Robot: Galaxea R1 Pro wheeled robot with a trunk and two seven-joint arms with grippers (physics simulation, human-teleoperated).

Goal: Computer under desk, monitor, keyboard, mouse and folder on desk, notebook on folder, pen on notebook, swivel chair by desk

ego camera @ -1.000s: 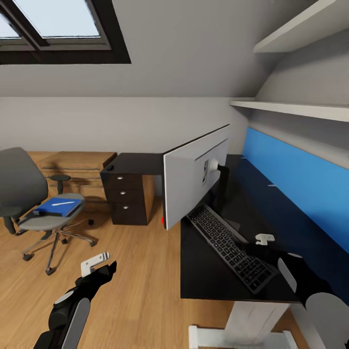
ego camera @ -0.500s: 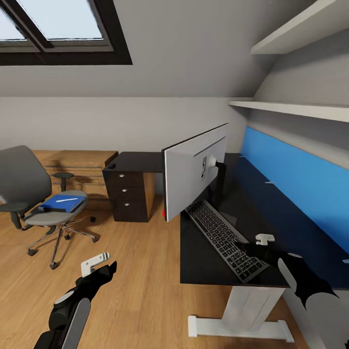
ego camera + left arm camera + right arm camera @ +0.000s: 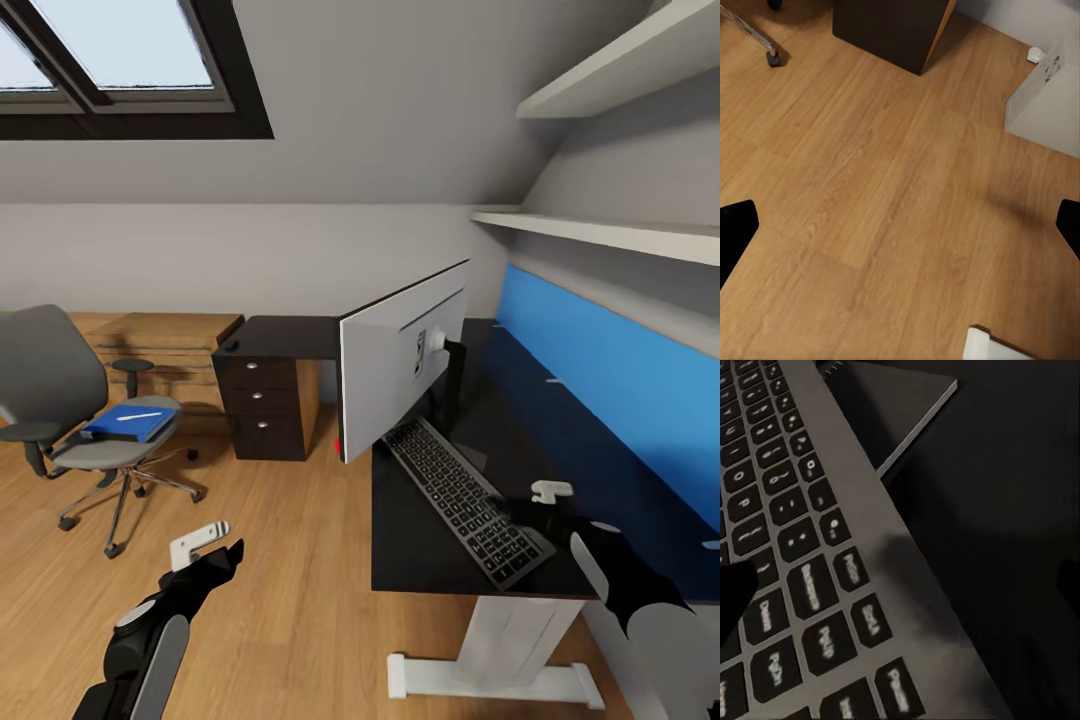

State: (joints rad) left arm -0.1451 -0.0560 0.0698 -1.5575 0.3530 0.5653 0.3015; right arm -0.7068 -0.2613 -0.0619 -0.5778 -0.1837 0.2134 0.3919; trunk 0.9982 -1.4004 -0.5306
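monitor (image 3: 400, 372) and keyboard (image 3: 465, 498) lie on the tabletop (image 3: 420, 560); folder (image 3: 128, 424) with the pen (image 3: 137, 415) waits on the swivel chair (image 3: 70, 420). right tool (image 3: 520, 515) is apart above the keyboard; left tool (image 3: 215, 555) is apart above the floor.

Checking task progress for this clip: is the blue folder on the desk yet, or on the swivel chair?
On the chair. The blue folder lies flat on the grey swivel chair's seat, a white pen on top, apart from the black desk.
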